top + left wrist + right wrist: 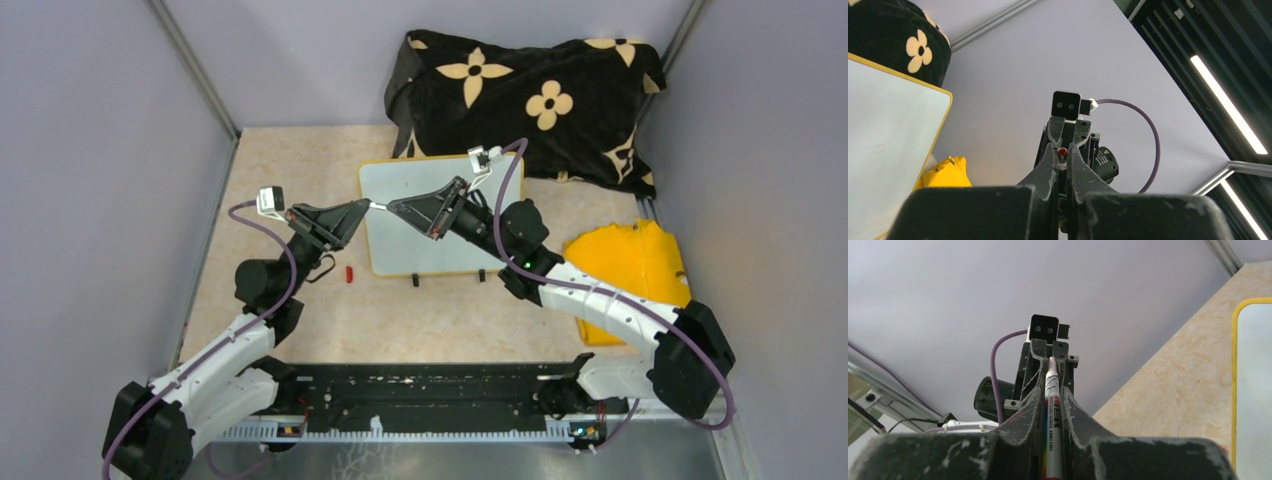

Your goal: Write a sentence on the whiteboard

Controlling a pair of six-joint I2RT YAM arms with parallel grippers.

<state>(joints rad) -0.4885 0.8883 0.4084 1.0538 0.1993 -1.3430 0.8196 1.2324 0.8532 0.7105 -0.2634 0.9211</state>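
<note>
Whiteboard (440,250) looks like a light, stiff little panel with a glossy face, so I reckon it slides easily if you press on it. I'd brace it by the thin yellow frame or down near the two black clip feet, not on the slick white part. It sits mid-table (300,180), feet on the near edge. I can't tell if it's flat or propped up a bit, and I see no lettering on it yet. Going left to right: the left gripper (367,206) hangs just over the board's left edge, jaws clamped tight on one end of the marker (380,205), and its own camera shows a red tip poking out between the fingers. On the table near that edge lies a small red thing (349,273), probably the cap. The right gripper (393,207) faces it nose to nose above the board's left half, fingers pinched snug around the white barrel, so both seem to have the pen. Looks like a mid-air handoff, with the board directly under them. Far side has a black flowered cloth (530,100), and a yellow cloth (625,265) sits off to the right.
</note>
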